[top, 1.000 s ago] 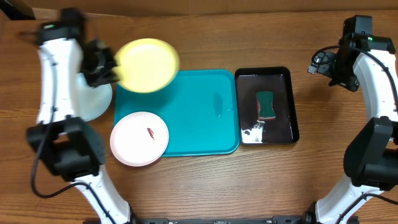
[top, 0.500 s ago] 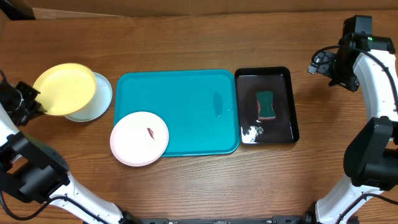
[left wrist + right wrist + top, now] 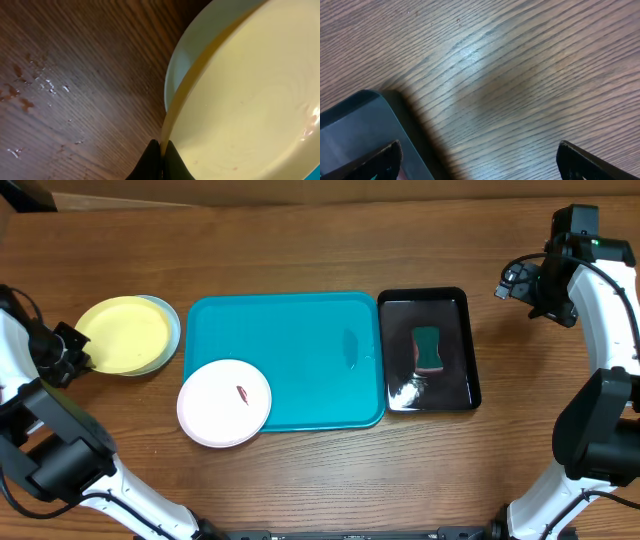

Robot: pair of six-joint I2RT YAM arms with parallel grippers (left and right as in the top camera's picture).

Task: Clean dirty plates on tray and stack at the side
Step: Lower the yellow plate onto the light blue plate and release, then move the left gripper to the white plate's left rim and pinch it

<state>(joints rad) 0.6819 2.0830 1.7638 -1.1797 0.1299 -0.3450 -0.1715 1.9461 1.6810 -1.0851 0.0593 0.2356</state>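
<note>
Your left pincer (image 3: 161, 156) is clamped on the yellow plate (image 3: 122, 333), over the mint plate (image 3: 195, 42) left of the tray (image 3: 310, 350). The right pincer (image 3: 480, 167) stands apart. Risk: a tilted release could skid it off.

no legible text, label, brand, number or sign in any view. plain, unlettered faces on yellow-green plate (image 3: 122, 335), white plate (image 3: 215, 418), turquoise tray (image 3: 310, 340) and black tray (image 3: 452, 320).
</note>
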